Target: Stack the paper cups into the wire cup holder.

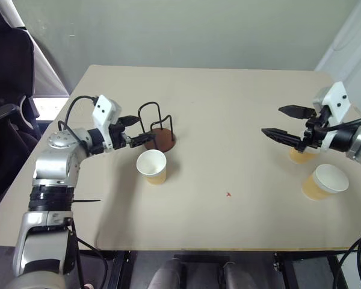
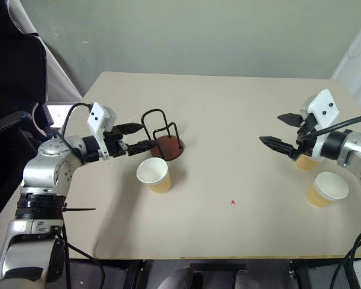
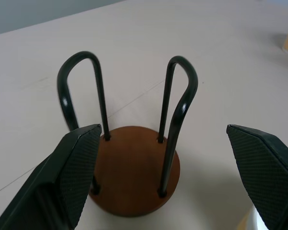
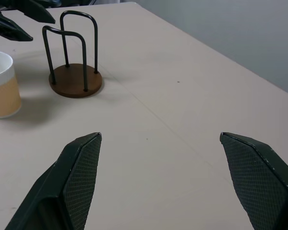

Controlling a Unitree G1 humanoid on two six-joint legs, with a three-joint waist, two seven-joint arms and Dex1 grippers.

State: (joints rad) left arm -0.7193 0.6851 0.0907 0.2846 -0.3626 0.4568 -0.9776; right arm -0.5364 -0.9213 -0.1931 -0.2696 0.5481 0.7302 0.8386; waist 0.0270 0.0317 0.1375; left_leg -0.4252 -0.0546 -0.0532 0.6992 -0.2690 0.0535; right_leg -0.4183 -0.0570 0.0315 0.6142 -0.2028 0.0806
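Observation:
The wire cup holder (image 1: 163,139), a reddish-brown disc with black wire loops, stands left of the table's middle and holds no cup. One paper cup (image 1: 151,166) stands upright just in front of it. My left gripper (image 1: 144,129) hovers open beside the holder, pointing at it, fingers (image 3: 77,167) empty. On the right, a second paper cup (image 1: 324,182) stands upright near the table edge, and a third (image 1: 300,156) is partly hidden behind my right gripper (image 1: 272,120). That gripper is open and empty above the table.
The beige table (image 1: 228,96) has open room across its middle and back. A small red mark (image 1: 228,194) lies near the front. A dark chair (image 1: 6,90) stands off the table's left side.

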